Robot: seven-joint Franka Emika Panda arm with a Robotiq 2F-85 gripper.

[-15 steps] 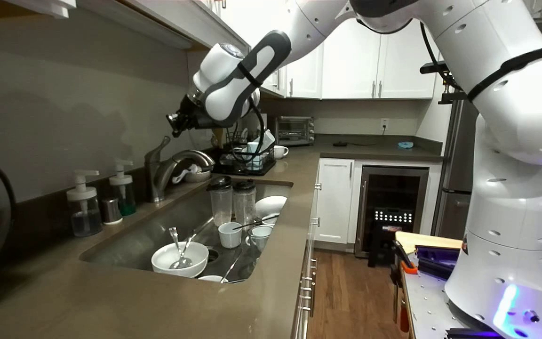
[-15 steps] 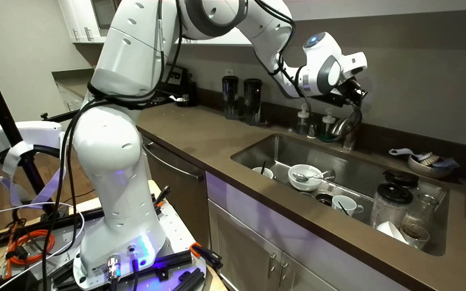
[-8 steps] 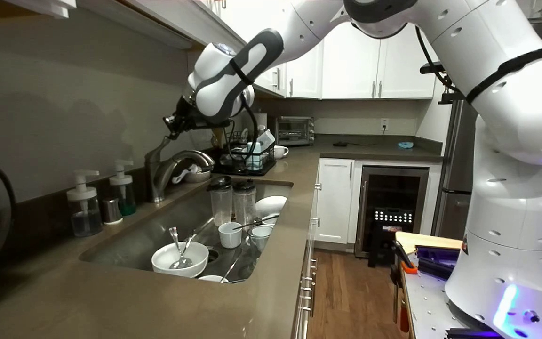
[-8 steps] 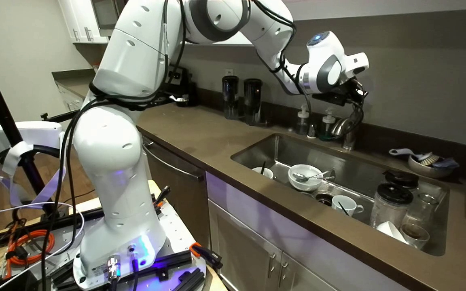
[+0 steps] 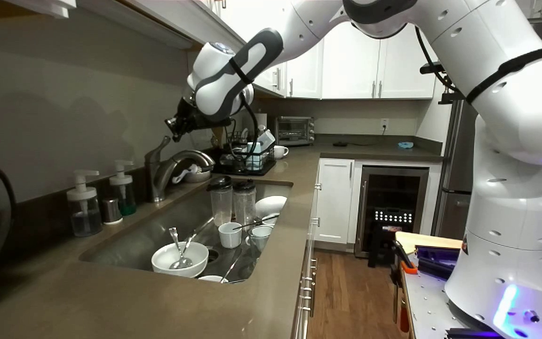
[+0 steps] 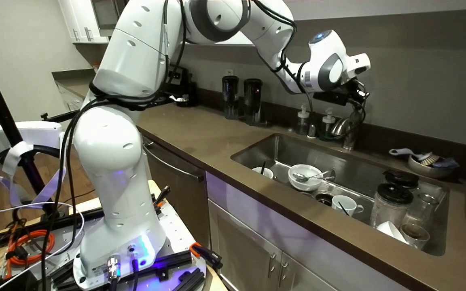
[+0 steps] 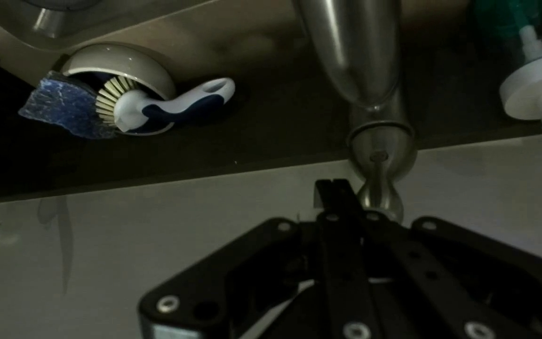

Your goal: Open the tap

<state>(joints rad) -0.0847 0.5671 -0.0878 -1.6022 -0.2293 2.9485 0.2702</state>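
Our arm (image 5: 478,44) has shifted a little since half a second ago: the jaws, which in an exterior view overlapped the tip of the lever (image 5: 159,148) on our tap (image 5: 170,165), now hang just beside it. We have them clenched, fingertips (image 7: 345,194) together; whether they touch the lever we cannot tell. The tap stands on our bench (image 5: 111,301), at the rear edge of the sink (image 5: 125,249), between a soap dispenser (image 5: 122,190) with green liquid (image 5: 127,206) and a small bowl (image 7: 120,57) holding a brush (image 7: 186,106). Down in the sink we see a white bowl (image 6: 304,186) with cutlery (image 5: 180,263), a white cup (image 5: 230,235) and two clear containers (image 5: 222,207) with black lids (image 5: 219,182). Past these sits a black dish rack (image 5: 267,165); farthest off, in an exterior view, are a toaster oven (image 5: 294,131) and white cabinets (image 5: 351,66).
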